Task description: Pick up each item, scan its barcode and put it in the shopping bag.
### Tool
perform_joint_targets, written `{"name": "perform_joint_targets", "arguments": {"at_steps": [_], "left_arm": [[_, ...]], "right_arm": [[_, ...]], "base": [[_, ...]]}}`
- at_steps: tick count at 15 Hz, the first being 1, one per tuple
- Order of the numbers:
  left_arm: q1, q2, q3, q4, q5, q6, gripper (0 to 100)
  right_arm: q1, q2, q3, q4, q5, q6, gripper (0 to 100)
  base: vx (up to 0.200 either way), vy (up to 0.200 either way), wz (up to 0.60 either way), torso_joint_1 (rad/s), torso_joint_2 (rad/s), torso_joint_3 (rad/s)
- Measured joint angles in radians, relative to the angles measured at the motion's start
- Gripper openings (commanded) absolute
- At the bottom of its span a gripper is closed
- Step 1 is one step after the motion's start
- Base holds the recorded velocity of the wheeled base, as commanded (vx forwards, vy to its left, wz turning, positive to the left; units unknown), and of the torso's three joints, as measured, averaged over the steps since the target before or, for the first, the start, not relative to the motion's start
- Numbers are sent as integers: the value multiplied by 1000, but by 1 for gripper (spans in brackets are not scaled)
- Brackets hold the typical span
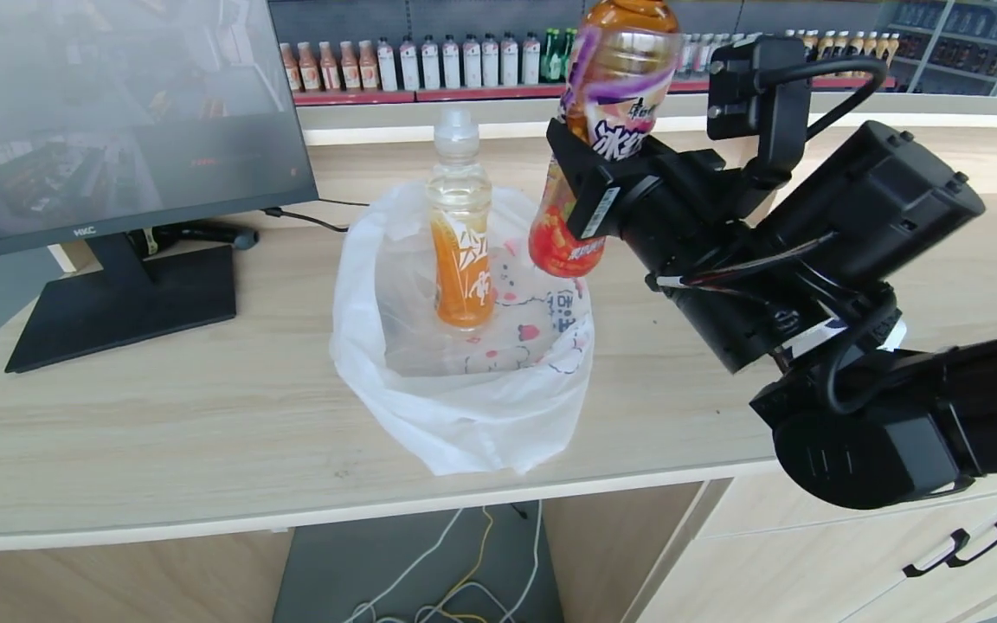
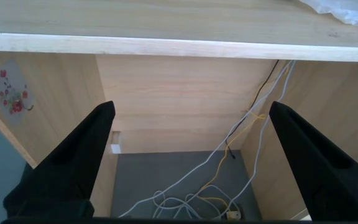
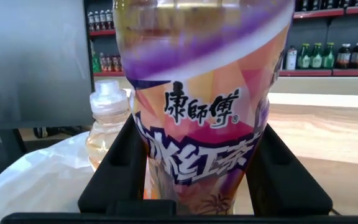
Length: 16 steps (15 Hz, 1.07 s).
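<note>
A: What lies under the shopping bag (image 1: 464,415)?

B: A pale wooden counter (image 1: 204,415). The bag sits near its front edge, white, mouth open upward. To the bag's left stands a dark monitor (image 1: 109,112) on a flat black foot.

A: And the arms?

B: The right gripper (image 1: 589,177) is above the bag's far right rim, clamped on the tea bottle (image 1: 620,78), one finger on each side of its label. The right wrist view shows both fingers pressed against the label.

A: How does that bottle sit?

B: Tilted, cap away from the bag and base down at the rim. Whether it touches the plastic I cannot tell.

A: Anything inside the bag?

B: An orange-labelled bottle (image 1: 461,251) stands upright in the middle, clear cap on top, just left of the tea bottle.

A: The other arm?

B: The left gripper (image 2: 189,124) hangs lower than the bag, in front of the counter's edge, fingers (image 2: 79,162) wide apart around nothing. Behind it, cables (image 2: 229,162) trail down in the recess beneath the bag.

A: Anything smaller?

B: A dark handle-shaped thing (image 1: 196,234) lies left of the bag, behind the monitor's foot.
</note>
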<state>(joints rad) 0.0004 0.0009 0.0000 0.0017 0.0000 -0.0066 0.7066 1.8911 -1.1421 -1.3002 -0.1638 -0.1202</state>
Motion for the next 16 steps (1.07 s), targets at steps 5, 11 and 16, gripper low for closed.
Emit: {"name": "perform_joint_targets", "arguments": {"at_steps": [5, 11, 16], "left_arm": [[0, 0, 0, 0, 0, -1, 100], [0, 0, 0, 0, 1, 0, 100], [0, 0, 0, 0, 1, 0, 100]], "right_arm": [[32, 54, -42, -10, 0, -1, 0], [6, 118, -61, -21, 7, -12, 0], [-8, 174, -88, -23, 27, -34, 0]], "base": [[0, 0, 0, 0, 0, 0], [0, 0, 0, 0, 0, 0], [0, 0, 0, 0, 0, 0]]}}
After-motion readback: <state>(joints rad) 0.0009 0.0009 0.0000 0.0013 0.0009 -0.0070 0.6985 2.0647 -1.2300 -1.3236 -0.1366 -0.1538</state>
